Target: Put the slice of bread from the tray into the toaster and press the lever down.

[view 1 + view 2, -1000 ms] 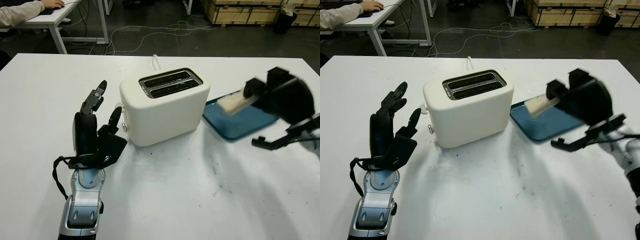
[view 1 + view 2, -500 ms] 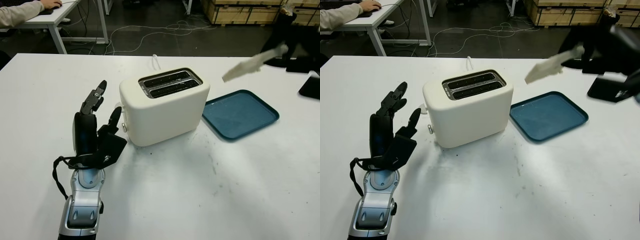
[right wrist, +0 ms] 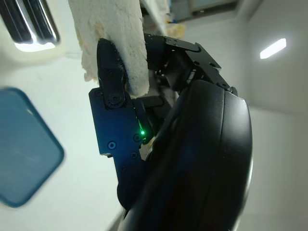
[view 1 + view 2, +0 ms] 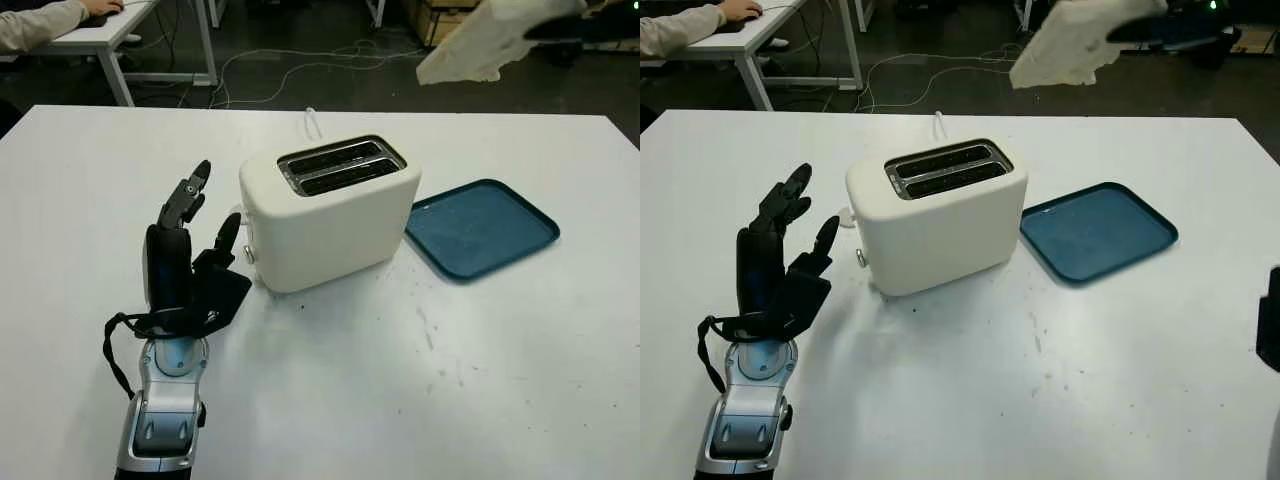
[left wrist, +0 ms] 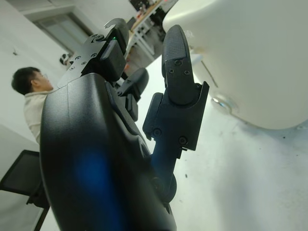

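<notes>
Two long slots are seen in the top of the cream plastic toaster (image 4: pixel 328 210) on the white table (image 4: pixel 420 390). The dark blue plastic tray (image 4: pixel 481 227) beside it is bare. The pale slice of bread (image 4: pixel 1068 45) is held up high, pinched in the black right hand (image 3: pixel 144 120), above and behind the toaster and toward the tray side. It must be brought down and lined up with a slot. The black left hand (image 4: pixel 190 265) is open, near the lever side.
</notes>
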You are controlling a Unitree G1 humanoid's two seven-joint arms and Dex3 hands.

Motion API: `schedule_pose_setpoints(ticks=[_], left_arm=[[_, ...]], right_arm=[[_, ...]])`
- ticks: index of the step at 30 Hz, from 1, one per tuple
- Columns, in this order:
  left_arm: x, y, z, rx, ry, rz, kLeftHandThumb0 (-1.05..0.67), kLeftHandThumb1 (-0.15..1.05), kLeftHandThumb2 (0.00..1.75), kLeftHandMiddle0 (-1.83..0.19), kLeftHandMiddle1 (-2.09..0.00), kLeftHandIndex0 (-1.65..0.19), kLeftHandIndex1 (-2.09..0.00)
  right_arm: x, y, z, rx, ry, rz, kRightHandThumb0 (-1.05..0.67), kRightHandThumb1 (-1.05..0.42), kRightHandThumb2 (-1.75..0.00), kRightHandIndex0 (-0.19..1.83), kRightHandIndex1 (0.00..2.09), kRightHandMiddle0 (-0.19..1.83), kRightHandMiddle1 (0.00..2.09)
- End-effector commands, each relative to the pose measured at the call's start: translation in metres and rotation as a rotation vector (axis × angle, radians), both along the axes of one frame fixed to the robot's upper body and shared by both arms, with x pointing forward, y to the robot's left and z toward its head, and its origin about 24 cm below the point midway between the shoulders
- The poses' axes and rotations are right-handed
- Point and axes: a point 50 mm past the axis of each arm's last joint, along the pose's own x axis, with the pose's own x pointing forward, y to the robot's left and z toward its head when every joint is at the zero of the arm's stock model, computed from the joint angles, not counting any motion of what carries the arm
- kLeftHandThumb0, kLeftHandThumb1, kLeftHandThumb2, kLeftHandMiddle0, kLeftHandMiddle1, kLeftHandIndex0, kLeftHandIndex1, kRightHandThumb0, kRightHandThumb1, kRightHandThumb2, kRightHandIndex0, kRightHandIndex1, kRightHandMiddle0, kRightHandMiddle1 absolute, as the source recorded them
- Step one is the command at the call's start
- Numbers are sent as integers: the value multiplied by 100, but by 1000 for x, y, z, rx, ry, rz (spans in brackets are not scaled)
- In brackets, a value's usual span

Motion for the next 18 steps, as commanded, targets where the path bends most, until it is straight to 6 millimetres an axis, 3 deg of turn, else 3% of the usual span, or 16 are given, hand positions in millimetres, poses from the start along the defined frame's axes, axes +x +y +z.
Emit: schedule_pose_setpoints(ticks=[1, 11, 15, 18], left_arm=[[0, 0, 2, 4, -15, -2, -48, 92, 39, -21, -72, -44, -1], [0, 0, 1, 1, -15, 9, -48, 92, 38, -22, -72, -45, -1], [0, 0, 1, -9, -11, 2, -47, 92, 38, -21, -72, -44, 0], [-1, 0, 1, 0, -14, 2, -46, 92, 38, -21, -71, -43, 0]], right_arm=[[9, 13, -2, 33, 54, 42, -44, -92, -12, 81, 174, 70, 158], [27, 64, -16, -12, 180, 101, -21, -92, -25, 92, 175, 70, 174], [33, 76, -29, 11, 270, 145, -20, -92, -30, 94, 175, 71, 175], [37, 81, -38, -24, 278, 141, -29, -92, -25, 95, 175, 73, 175]])
